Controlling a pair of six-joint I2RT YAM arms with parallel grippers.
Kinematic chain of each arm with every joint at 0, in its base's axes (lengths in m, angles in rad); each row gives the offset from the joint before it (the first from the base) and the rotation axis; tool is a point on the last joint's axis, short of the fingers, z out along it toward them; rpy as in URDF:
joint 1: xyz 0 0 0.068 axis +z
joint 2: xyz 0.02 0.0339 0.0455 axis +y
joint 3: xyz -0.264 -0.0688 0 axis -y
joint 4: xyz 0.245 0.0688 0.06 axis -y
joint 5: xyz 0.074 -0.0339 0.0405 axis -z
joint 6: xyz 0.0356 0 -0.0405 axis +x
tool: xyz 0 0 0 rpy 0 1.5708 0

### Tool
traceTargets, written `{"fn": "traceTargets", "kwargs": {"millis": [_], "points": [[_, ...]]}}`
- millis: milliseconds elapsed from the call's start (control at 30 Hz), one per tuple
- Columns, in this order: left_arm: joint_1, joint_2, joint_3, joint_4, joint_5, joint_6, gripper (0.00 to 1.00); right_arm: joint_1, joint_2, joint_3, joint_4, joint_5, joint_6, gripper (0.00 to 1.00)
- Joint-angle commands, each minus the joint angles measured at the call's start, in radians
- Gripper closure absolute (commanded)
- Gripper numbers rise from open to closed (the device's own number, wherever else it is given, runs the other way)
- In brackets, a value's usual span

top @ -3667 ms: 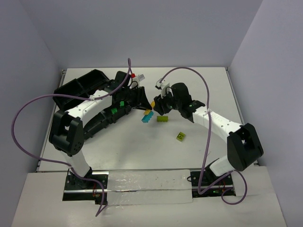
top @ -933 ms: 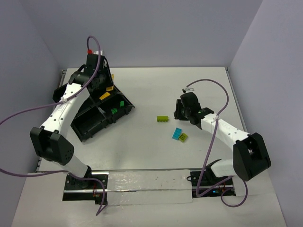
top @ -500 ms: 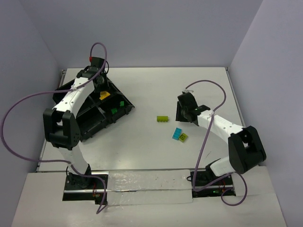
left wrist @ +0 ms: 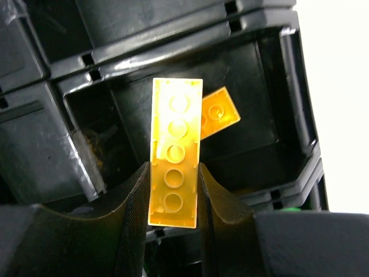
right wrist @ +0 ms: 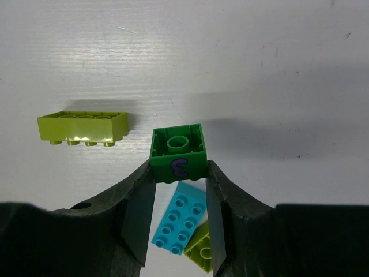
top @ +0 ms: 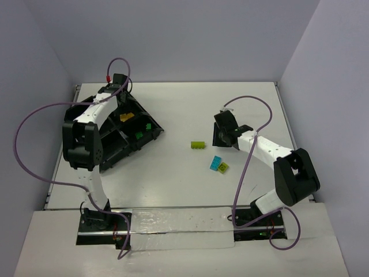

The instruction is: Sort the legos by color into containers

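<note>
A long yellow brick [left wrist: 175, 153] is clamped in the left claw [left wrist: 173, 193] over the tray [left wrist: 288, 86] compartment where a smaller yellow piece [left wrist: 219, 112] already lies; green pieces [top: 140, 134] sit in another compartment. The right claw [right wrist: 179, 190] grips a dark green brick [right wrist: 178, 151] above the counter [right wrist: 259, 69], where a lime bar [right wrist: 82, 127], a cyan brick [right wrist: 179, 218] and a small lime brick [right wrist: 199, 254] lie unsorted, so I judge the sorting about half done. The counter is plain white, boxed by pale lilac walls [top: 173, 34].

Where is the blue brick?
In the top view the blue brick lies on the table right of the middle, beside a small lime brick, just below the long lime brick.
</note>
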Motion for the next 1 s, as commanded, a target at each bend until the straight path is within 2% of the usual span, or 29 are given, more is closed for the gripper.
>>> {"fn": "traceTargets", "kwargs": {"millis": [0,67,100,133,167,200,233,267,300,333,500,767,867,967], "points": [[0.003,0.024,0.07,0.049,-0.013,-0.045,1.0,-0.002,0.001,0.042,-0.003,0.0,-0.007,0.89],[0.005,0.039,0.098,0.041,-0.011,-0.057,1.0,-0.002,0.004,0.044,0.0,-0.006,-0.01,0.88],[0.005,0.048,0.106,0.028,-0.008,-0.058,0.96,-0.002,0.005,0.046,0.0,-0.007,-0.011,0.88],[0.006,0.075,0.132,0.004,-0.005,-0.063,0.84,-0.002,0.006,0.048,0.0,-0.008,-0.013,0.88],[0.006,0.089,0.152,-0.019,-0.004,-0.065,0.81,-0.002,0.007,0.048,0.0,-0.011,-0.015,0.88],[0.006,0.098,0.173,-0.042,-0.007,-0.071,0.5,-0.002,0.006,0.048,0.001,-0.013,-0.015,0.88],[0.006,0.095,0.183,-0.054,0.002,-0.073,0.25,-0.002,0.006,0.048,0.002,-0.015,-0.017,0.88],[0.006,0.089,0.185,-0.06,0.014,-0.073,0.08,-0.002,0.005,0.048,0.003,-0.018,-0.018,0.87],[0.006,0.077,0.177,-0.055,0.029,-0.07,0.04,-0.002,0.005,0.047,0.003,-0.02,-0.018,0.87],[0.005,0.053,0.164,-0.048,0.036,-0.067,0.01,-0.002,0.006,0.047,0.003,-0.02,-0.019,0.87],[0.006,-0.033,0.125,-0.078,0.048,-0.071,0.01,-0.002,0.008,0.045,0.006,-0.023,-0.024,0.87],[0.015,-0.241,-0.156,-0.098,-0.035,-0.07,0.01,-0.001,-0.017,0.028,0.014,-0.026,-0.024,0.85],[0.038,-0.26,-0.251,-0.069,0.011,-0.077,0.01,-0.002,-0.024,0.03,0.015,-0.026,-0.026,0.85],[0.079,-0.274,-0.313,0.011,0.131,-0.081,0.01,-0.002,-0.034,0.029,0.017,-0.028,-0.028,0.85]]}}
